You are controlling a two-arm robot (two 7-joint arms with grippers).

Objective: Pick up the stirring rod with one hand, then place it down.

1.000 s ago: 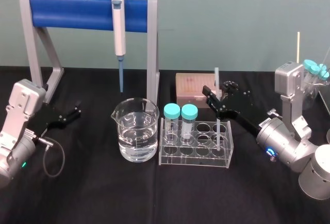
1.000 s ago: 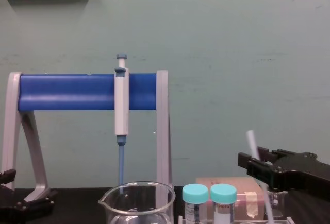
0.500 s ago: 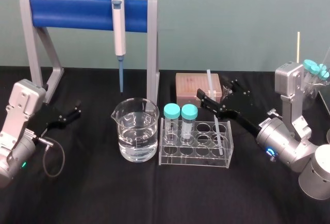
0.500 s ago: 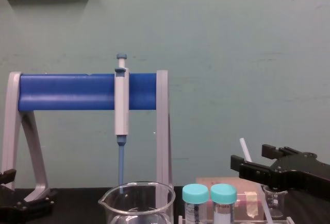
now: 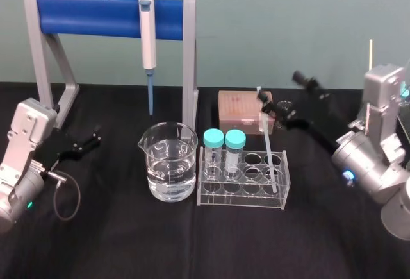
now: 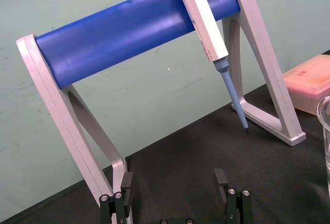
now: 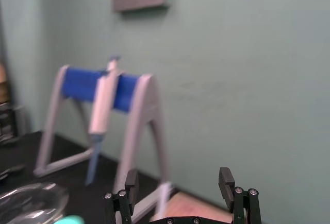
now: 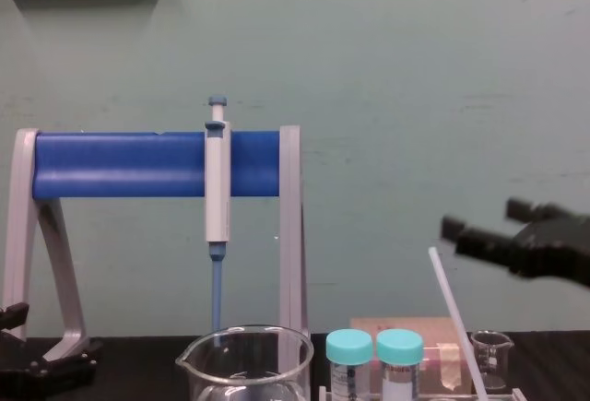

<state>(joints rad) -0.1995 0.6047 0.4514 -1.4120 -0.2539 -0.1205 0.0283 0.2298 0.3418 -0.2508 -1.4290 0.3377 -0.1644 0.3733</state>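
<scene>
One stirring rod (image 5: 266, 143) — below right gripper (image 5: 280, 92).

stirring rod (image 8: 451, 307): lower end cut off at the chest view's bottom edge; which compartment of the rack (image 5: 240, 197) holds its foot cannot be told
right claw (image 8: 484, 219): outline smeared in the chest view; arm cut by the edge
left claw (image 6: 174, 185): body cut off at the left wrist view's edge
beaker (image 8: 241, 359): walls below the rim cut off in the chest view
capped tubes (image 8: 350, 364): lower parts cut off likewise
</scene>
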